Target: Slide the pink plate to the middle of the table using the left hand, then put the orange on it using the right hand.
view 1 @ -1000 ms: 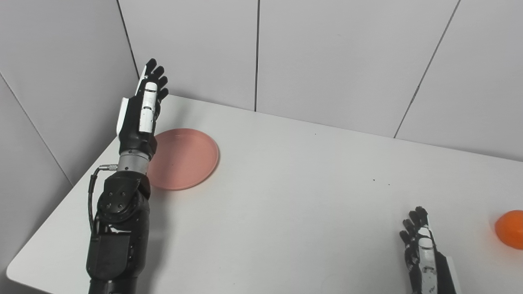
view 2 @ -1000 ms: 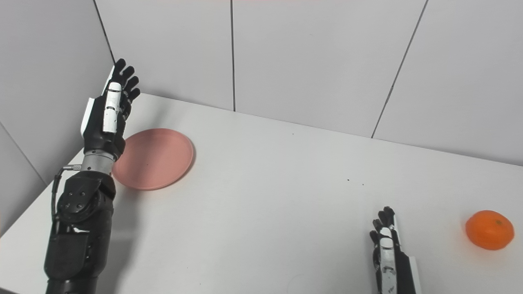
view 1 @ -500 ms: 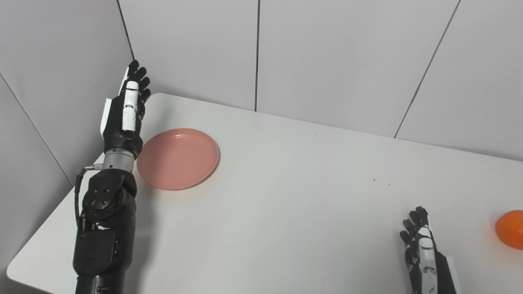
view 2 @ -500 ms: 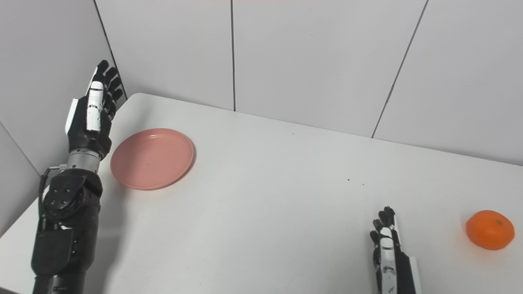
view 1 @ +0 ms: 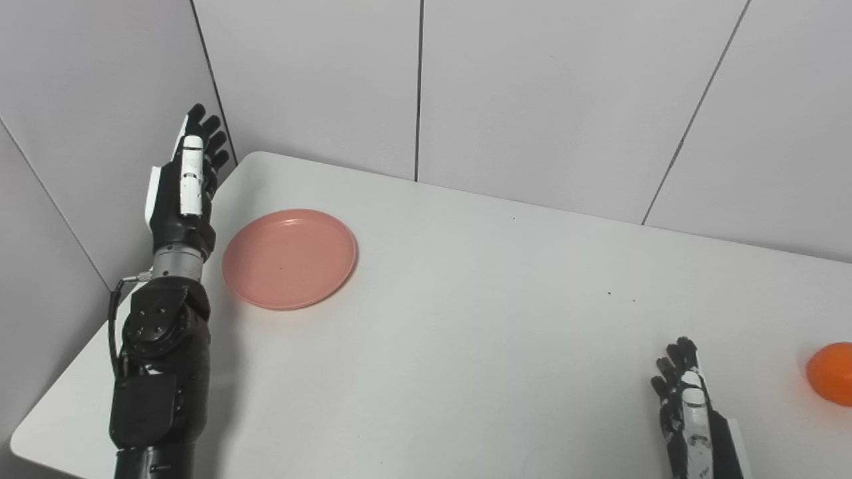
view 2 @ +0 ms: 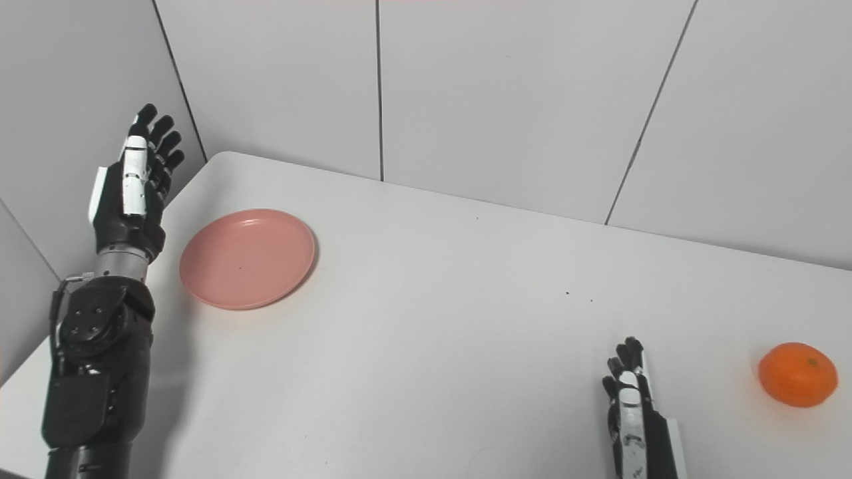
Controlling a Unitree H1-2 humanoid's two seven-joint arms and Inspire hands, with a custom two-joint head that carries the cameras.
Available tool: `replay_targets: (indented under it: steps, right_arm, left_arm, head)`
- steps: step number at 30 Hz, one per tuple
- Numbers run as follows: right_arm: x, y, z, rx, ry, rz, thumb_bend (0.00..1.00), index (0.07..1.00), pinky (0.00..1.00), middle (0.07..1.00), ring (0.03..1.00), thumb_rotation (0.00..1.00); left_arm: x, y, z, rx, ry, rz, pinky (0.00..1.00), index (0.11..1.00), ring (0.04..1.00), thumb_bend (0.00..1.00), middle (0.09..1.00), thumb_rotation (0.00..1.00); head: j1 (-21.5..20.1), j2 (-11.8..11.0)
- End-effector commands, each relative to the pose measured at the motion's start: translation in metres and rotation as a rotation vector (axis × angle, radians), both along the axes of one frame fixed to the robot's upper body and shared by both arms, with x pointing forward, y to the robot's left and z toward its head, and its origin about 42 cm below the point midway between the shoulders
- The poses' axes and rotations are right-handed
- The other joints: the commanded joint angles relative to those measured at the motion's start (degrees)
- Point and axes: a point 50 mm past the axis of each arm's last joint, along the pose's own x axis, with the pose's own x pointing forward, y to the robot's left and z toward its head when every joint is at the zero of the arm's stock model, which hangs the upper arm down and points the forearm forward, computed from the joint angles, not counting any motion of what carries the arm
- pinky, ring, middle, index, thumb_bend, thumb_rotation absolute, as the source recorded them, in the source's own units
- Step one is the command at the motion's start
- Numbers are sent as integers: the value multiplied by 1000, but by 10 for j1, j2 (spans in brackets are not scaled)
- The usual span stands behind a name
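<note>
The pink plate [view 1: 289, 258] lies flat and empty on the white table [view 1: 466, 319] near its far left corner. My left hand [view 1: 184, 181] is raised above the table's left edge, to the left of the plate and apart from it, open with fingers straight and empty. The orange [view 2: 797, 374] sits on the table at the right; the left eye view [view 1: 832, 382] shows it cut by the frame edge. My right hand [view 2: 632, 406] is low at the front right, left of the orange and apart from it, open and empty.
Grey wall panels [view 1: 532, 86] stand close behind the table and along its left side [view 1: 80, 120], right next to my left hand. The table's rounded front left corner [view 1: 26, 442] is beside my left forearm.
My left hand has moved to the left, from over the plate's left rim to beyond the table's left edge. The plate, the orange and my right hand have not moved.
</note>
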Motion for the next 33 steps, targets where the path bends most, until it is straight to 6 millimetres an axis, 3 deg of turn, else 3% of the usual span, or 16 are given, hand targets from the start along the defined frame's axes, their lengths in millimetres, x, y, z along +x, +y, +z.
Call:
replay_targets:
  steps: [1,7,33]
  right_arm:
    - [1,-2,12,5,-63,2,144,1000,1000,1000,1000,1000]
    - [1,-3,12,6,-62,-1,144,1000,1000,1000,1000,1000]
    - [1,-4,12,18,-57,-8,131,1000,1000,1000,1000,1000]
  left_arm:
    - [1,8,18,13,-56,19,940,930,945,395,943,1000]
    - [-1,10,10,-17,-49,20,932,921,938,331,933,1000]
    - [-4,34,-20,-100,25,-12,954,928,949,337,945,1000]
  head:
    - [-1,1]
    - [3,0]
    - [15,1]
